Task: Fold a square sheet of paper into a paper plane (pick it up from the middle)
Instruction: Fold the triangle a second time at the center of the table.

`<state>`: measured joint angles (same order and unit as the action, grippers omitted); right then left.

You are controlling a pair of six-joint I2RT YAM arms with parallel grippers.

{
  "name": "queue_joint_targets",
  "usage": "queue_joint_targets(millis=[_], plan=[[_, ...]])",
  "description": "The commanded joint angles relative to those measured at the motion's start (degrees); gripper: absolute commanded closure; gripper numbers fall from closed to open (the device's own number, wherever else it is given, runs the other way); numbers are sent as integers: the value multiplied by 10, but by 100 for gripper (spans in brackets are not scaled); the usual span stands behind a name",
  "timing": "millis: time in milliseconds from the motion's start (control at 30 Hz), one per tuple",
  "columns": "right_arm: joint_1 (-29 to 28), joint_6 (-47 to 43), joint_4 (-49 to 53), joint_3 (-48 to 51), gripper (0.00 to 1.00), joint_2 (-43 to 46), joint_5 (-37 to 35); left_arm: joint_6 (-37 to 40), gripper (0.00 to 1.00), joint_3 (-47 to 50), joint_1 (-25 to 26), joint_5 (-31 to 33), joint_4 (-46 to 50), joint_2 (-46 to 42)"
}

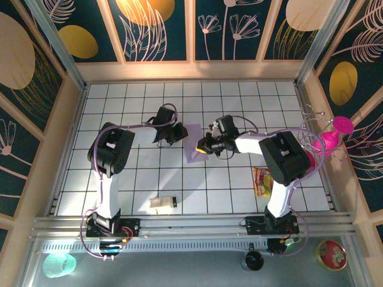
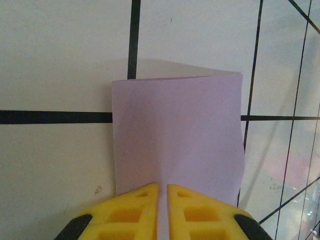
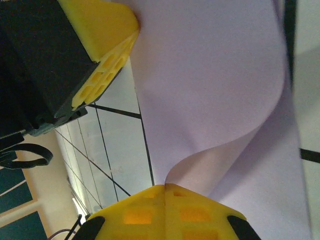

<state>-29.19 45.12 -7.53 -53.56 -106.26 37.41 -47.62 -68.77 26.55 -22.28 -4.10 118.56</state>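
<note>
The square sheet of paper (image 1: 194, 144), pale lilac, is held by my right gripper over the middle of the gridded table. In the left wrist view the sheet (image 2: 177, 130) hangs flat ahead of my left gripper (image 2: 163, 186), whose yellow fingers are slightly open at its near edge with paper in the thin slit. My right gripper (image 3: 165, 186) is shut on an edge of the sheet (image 3: 210, 65), which curls over in a soft bend there. From above, the left gripper (image 1: 179, 133) sits at the sheet's left side and the right gripper (image 1: 202, 147) at its right side. The left gripper's fingers (image 3: 107, 30) are at the near edge.
A small white block with a black end (image 1: 163, 203) lies near the front edge. A red-yellow snack packet (image 1: 262, 181) lies by the right arm. Pink objects (image 1: 334, 134) hang at the right wall. Wooden walls (image 1: 69, 119) enclose the table.
</note>
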Motion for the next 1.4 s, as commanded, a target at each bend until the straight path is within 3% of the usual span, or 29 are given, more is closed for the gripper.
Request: queue_joint_targets(millis=[0,267,667,1033,1367], plan=[[-9,-5,-8,-21,100,-17,1,7,87,14,-3,-3,6,4],[-15,-1,-23,-25,100,-25,1,7,86,11,-2,-6,5,-10],[-15,-10,34,-14,100,1,-11,14,85,29,-3,7,8,-46],[-15,9,-38,-8,100,-10,29,20,89,35,-3,11,19,-14],[-14,26,-68,-18,100,-32,20,21,89,35,-3,15,23,-13]])
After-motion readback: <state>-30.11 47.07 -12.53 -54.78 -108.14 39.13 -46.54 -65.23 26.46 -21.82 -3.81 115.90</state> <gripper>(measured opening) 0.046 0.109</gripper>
